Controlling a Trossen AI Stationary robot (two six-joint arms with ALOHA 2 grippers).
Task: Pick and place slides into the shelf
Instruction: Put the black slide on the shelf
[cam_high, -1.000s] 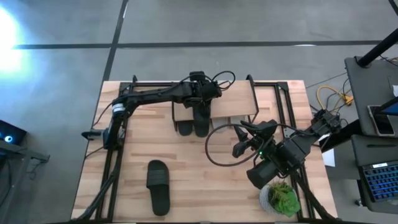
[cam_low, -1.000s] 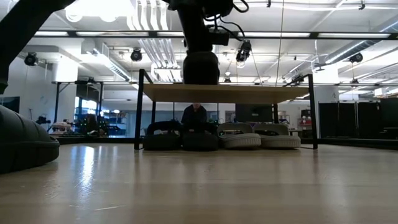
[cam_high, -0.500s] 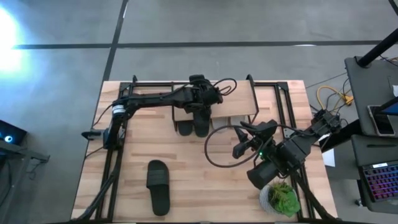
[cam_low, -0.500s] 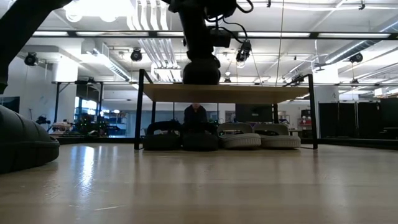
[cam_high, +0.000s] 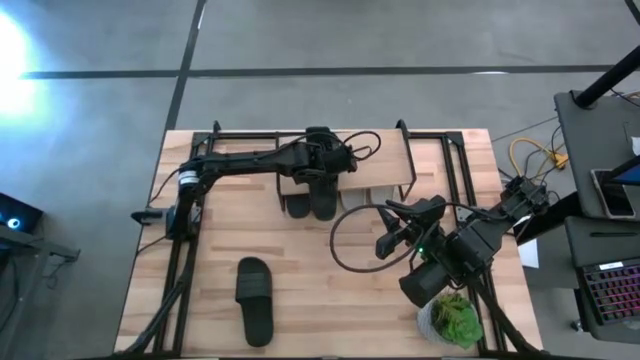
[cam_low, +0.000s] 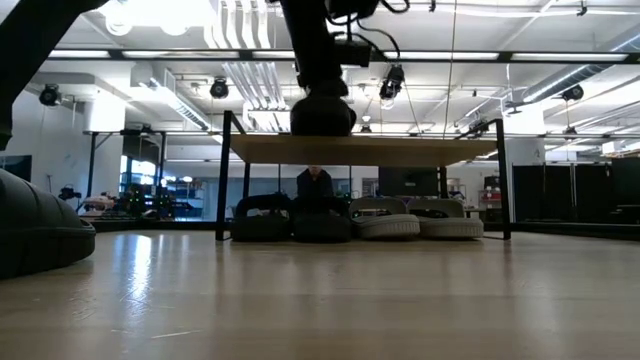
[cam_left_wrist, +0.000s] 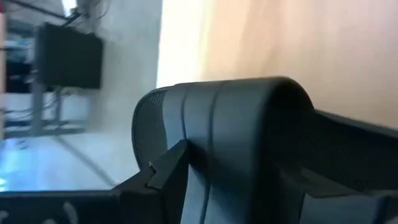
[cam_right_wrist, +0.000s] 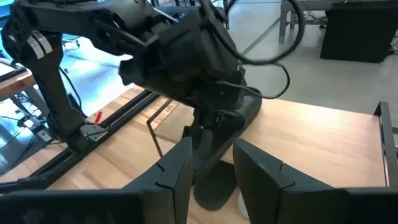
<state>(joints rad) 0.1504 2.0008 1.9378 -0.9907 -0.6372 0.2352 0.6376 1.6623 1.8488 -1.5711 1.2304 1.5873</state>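
Note:
The shelf (cam_high: 385, 160) stands at the table's far side. Under it two dark slides (cam_low: 262, 225) (cam_low: 322, 227) lie at the left and two light grey ones (cam_low: 388, 222) (cam_low: 447, 222) at the right. My left gripper (cam_right_wrist: 205, 127) reaches over the shelf's near edge and points down at a third dark slide on top of the shelf, whose strap (cam_left_wrist: 249, 143) fills the left wrist view. It looks open. Another black slide (cam_high: 253, 298) lies flat on the table at the near left. My right gripper (cam_right_wrist: 214, 168) hovers open right of centre, aimed at the shelf, with nothing between its fingers. My left gripper is opening at the strap (cam_left_wrist: 205, 124) of the dark slide on top of the shelf. One finger (cam_left_wrist: 166, 169) shows right beside the strap. The strap hides the other finger, so I cannot tell whether the gripper touches it.
A potted green plant (cam_high: 455, 318) stands at the near right corner, close to my right arm. A black cable loop (cam_high: 345, 235) hangs beside the right gripper. Black rails (cam_high: 190, 250) run along the table's left and right sides. Bare tabletop lies between the lone slide and the right arm.
My left gripper has shifted a little toward the table's near edge with the dark slide at the shelf's top board and has tipped slightly. The slide is on top of the shelf.

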